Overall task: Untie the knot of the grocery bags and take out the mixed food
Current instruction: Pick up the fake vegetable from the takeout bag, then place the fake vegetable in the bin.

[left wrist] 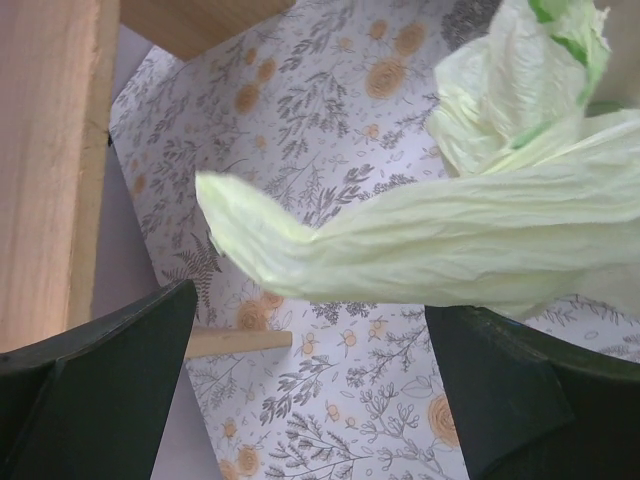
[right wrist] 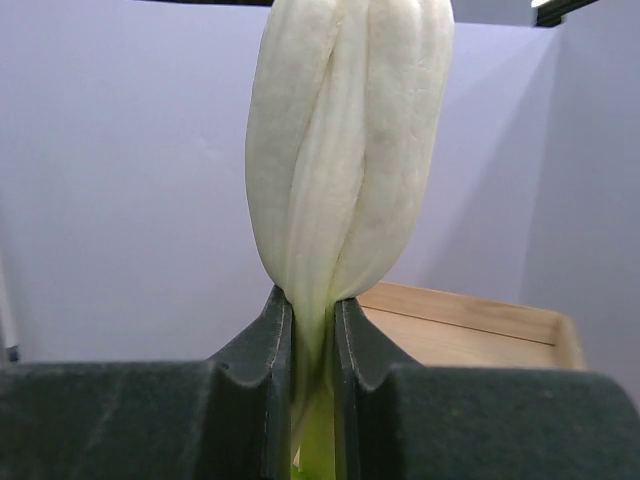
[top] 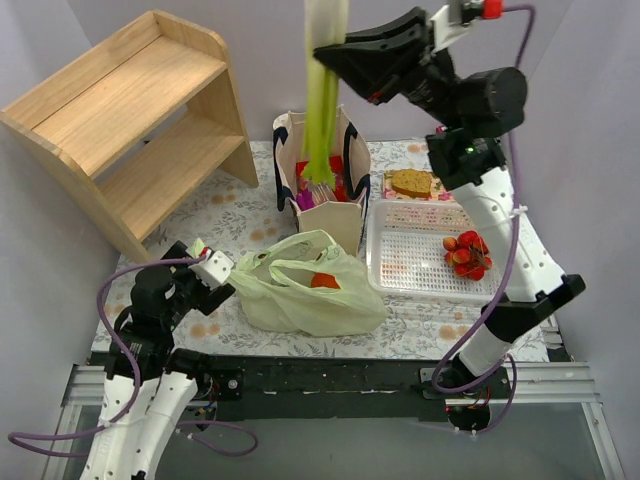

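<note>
A: Which way does the stalk run from the right hand (top: 333, 52)?

B: The hand is clamped on the pale green stalk (top: 322, 110) at upper centre. The stalk's long axis is vertical, its lower end in the air above the canvas tote (top: 345, 218).

A: And the left hand (top: 212, 270)?

B: It sits lower left, fingers apart, nearer the plastic bag (top: 310, 295). The bag's handle (left wrist: 400, 250) lies just ahead of the gap.

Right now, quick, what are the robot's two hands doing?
Left gripper: open, by the green bag's handle.
Right gripper: shut on a long pale stalk.
</note>
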`<move>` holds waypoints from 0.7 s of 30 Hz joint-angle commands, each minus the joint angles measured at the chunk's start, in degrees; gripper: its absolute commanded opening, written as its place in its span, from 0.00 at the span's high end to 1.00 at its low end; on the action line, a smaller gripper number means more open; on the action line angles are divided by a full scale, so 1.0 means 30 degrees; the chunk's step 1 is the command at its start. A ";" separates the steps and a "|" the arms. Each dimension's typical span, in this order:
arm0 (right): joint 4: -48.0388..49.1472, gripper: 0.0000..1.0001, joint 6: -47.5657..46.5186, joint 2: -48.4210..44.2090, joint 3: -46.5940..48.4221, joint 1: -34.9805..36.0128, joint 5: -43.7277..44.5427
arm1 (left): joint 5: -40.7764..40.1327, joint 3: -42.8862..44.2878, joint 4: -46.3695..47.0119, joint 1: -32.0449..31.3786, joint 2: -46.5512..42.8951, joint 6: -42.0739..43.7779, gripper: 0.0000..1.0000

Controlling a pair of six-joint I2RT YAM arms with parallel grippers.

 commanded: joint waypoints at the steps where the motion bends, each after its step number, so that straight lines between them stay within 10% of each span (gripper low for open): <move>1: -0.0634 0.99 -0.1108 -0.2048 -0.1966 -0.2790 0.2020 | 0.0199 -0.0626 0.2285 0.1004 -0.0354 -0.1646 0.02; 15: -1.2965 0.99 -2.0143 -0.9460 -1.3098 -1.2136 0.0965 | 0.0580 0.0045 0.5128 0.1592 0.0465 -0.1120 0.02; 21: -2.0284 0.99 -2.9721 -0.8765 -1.1945 -1.2756 0.1433 | 0.1957 0.0135 0.5391 0.1592 0.1286 -0.0328 0.02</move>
